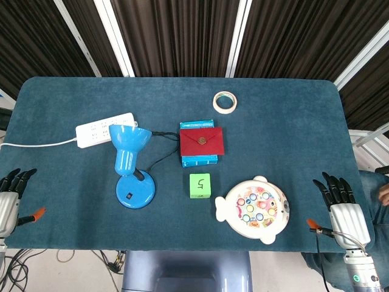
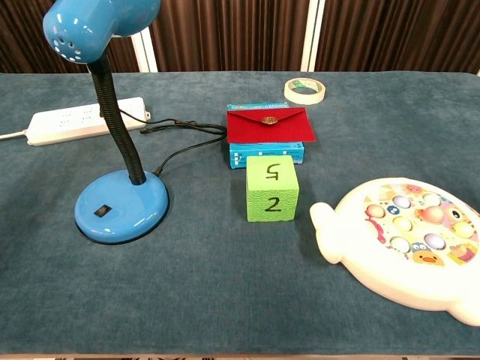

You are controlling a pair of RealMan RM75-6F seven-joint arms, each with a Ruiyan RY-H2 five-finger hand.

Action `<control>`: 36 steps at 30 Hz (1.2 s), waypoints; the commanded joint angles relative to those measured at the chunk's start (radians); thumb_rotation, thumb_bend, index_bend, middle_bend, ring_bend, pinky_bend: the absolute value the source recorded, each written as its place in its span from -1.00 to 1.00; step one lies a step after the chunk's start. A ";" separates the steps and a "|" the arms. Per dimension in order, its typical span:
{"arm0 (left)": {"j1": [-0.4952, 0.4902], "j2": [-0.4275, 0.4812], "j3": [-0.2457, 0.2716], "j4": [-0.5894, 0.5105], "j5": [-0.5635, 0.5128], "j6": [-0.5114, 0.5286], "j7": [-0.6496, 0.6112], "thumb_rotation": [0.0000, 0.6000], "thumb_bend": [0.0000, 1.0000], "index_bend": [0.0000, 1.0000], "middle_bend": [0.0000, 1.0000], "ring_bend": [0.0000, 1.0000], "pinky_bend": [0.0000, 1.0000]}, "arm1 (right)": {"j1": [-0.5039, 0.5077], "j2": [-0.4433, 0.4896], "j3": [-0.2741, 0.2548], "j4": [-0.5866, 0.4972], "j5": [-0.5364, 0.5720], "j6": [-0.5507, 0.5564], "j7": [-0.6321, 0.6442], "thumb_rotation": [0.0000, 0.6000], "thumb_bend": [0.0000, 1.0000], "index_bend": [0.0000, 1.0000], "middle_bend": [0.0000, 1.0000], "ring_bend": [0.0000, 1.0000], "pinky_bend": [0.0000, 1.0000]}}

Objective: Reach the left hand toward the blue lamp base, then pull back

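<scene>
lamp base (image 1: 135,192) well right of left robot hand (image 1: 10,196), fingers apart, empty

The whole tabletop (image 1: 292,109) is seen from high above in the head view, looking steeply down, with its far edge at the top. In the chest view, the scene is taken from low at the near edge, close in, facing across. The lamp base (image 1: 135,191), green cube (image 1: 199,185) and fish toy (image 1: 253,209) are shared by both views.
</scene>
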State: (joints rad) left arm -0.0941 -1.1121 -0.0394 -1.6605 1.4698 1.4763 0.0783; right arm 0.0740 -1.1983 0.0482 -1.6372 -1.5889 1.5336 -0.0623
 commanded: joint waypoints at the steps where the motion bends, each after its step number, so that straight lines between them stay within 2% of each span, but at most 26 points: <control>1: 0.000 0.000 0.000 0.000 0.000 -0.001 0.000 1.00 -0.75 -0.74 -0.64 -0.85 -0.63 | 0.000 -0.001 0.001 -0.001 0.001 0.001 -0.002 1.00 -0.72 -0.72 -0.98 -0.98 -1.00; 28: 0.000 -0.003 0.000 -0.003 0.003 -0.002 0.008 1.00 -0.74 -0.77 -0.63 -0.83 -0.60 | -0.008 -0.001 0.007 -0.020 0.022 0.005 -0.016 1.00 -0.72 -0.72 -0.98 -0.98 -1.00; 31: -0.003 -0.007 -0.001 0.004 0.018 0.003 0.007 1.00 -0.72 -0.77 -0.52 -0.70 -0.44 | -0.008 -0.001 0.008 -0.021 0.023 0.005 -0.018 1.00 -0.72 -0.72 -0.98 -0.98 -1.00; 36: -0.010 -0.039 0.000 0.045 0.071 0.033 0.007 1.00 -0.63 -0.76 -0.05 -0.21 -0.05 | -0.009 -0.002 0.008 -0.023 0.026 0.004 -0.020 1.00 -0.72 -0.72 -0.98 -0.98 -1.00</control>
State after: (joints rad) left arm -0.1004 -1.1383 -0.0413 -1.6318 1.5228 1.4998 0.0864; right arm 0.0654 -1.2007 0.0560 -1.6597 -1.5626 1.5379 -0.0820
